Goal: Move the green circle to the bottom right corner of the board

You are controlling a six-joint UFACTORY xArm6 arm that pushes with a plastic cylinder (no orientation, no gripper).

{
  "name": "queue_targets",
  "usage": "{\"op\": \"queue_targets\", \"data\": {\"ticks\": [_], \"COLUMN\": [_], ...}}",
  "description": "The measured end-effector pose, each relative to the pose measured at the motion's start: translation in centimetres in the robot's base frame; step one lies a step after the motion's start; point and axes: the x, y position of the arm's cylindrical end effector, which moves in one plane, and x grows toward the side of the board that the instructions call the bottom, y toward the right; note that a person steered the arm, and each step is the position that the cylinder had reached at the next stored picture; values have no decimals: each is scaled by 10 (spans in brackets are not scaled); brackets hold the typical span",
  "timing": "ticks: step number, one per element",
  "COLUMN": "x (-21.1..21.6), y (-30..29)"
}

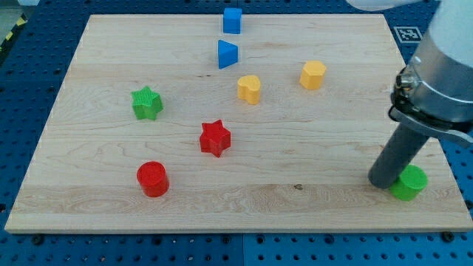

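The green circle (410,182) lies near the bottom right corner of the wooden board (310,199). My tip (384,182) rests on the board right against the circle's left side, touching it. The dark rod rises from there up to the arm at the view's right edge and covers part of the circle's left edge.
A green star (146,103) sits at the left. A red star (215,138) and a red circle (153,179) lie left of centre. Two yellow blocks (249,89) (313,74) sit in the upper middle. A blue triangle (227,55) and a blue cube (232,21) sit near the top.
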Motion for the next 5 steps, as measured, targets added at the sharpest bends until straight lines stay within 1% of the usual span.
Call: {"op": "queue_targets", "data": {"ticks": [4,5], "x": [-4,17], "y": [38,45]}}
